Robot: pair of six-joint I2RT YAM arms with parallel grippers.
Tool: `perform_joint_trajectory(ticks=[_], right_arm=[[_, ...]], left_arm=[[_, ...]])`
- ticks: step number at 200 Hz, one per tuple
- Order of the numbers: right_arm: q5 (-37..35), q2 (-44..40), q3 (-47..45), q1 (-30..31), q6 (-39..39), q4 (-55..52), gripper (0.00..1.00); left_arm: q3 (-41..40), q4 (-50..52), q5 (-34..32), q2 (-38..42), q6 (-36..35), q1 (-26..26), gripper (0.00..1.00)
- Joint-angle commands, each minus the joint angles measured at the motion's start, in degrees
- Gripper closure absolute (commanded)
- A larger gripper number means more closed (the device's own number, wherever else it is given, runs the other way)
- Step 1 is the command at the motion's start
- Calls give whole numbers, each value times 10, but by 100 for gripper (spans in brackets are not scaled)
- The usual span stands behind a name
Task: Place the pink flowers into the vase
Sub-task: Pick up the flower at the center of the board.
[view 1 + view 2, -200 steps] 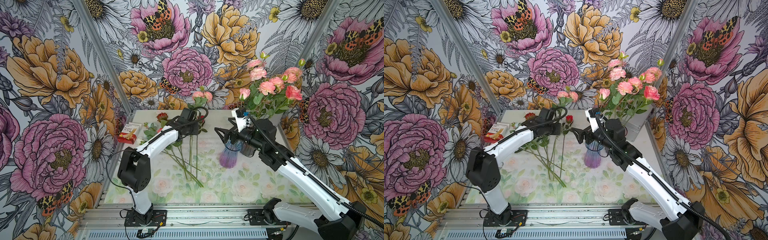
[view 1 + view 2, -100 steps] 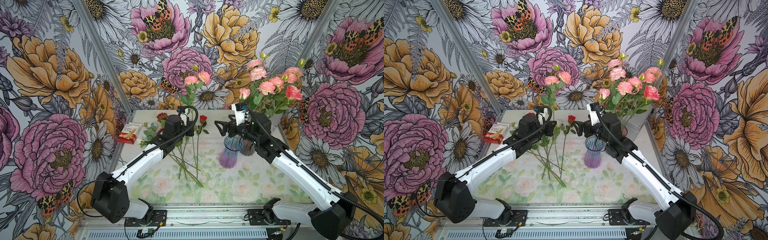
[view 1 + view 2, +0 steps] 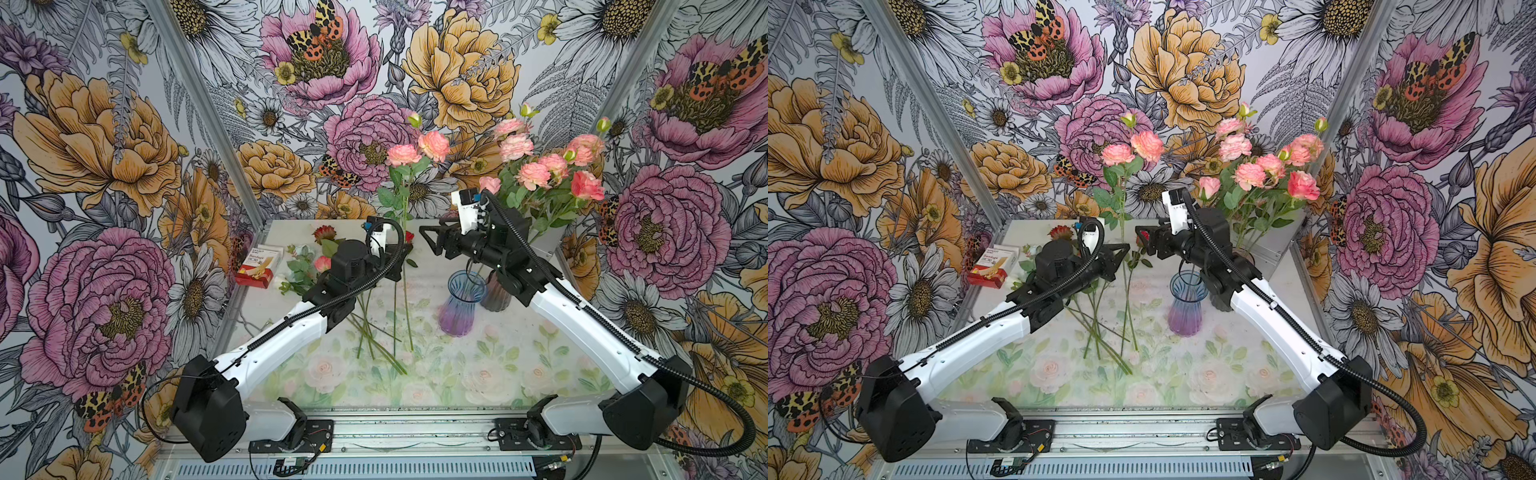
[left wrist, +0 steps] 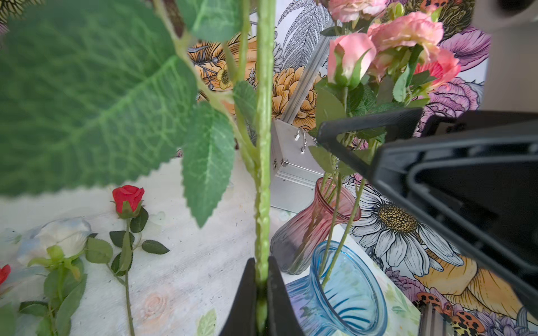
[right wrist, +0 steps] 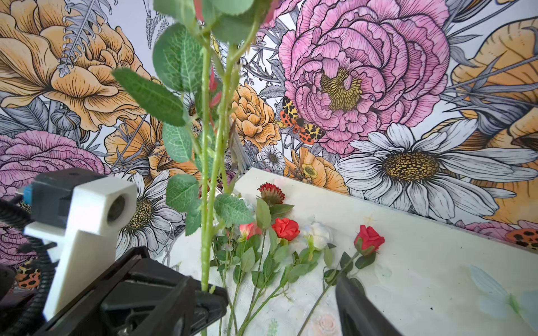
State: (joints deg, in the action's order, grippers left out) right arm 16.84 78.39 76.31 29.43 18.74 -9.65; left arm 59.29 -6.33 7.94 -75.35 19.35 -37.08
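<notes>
My left gripper [image 3: 402, 255] [image 4: 262, 291] is shut on the green stem [image 4: 263, 145] of a pink flower spray [image 3: 417, 149], holding it upright above the table. My right gripper [image 3: 430, 241] stands open just right of that stem, not touching it; two fingers show in the right wrist view. A blue-purple vase [image 3: 461, 303] [image 4: 349, 291] stands below the right arm with two thin stems in it. Behind it a dark pink vase [image 4: 305, 229] holds more pink flowers [image 3: 540, 170] [image 3: 1262, 166].
Red roses [image 5: 368, 235], a dark red bloom [image 3: 325, 232] and a white rose [image 5: 318, 232] lie at the back of the table, their stems [image 3: 374, 332] crossing the middle. A red-and-white box [image 3: 259, 270] sits at the left edge. A metal case [image 4: 294, 171] stands in the back right corner.
My left arm has raised the pink spray higher and turned it upright. My right gripper has moved up and left, from over the blue vase towards the stem, and its jaws have narrowed.
</notes>
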Motion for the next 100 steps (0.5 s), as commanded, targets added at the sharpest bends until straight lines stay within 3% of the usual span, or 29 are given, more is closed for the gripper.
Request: perform_joint_trajectory(ticks=[1,100], right_arm=[[32,4,23,5,10,8,28],[45,21,33,12,17,7,37]], left_arm=[[2,-26,10,2,4,-10,100],[24,-33,-14,-18,0,-42,100]])
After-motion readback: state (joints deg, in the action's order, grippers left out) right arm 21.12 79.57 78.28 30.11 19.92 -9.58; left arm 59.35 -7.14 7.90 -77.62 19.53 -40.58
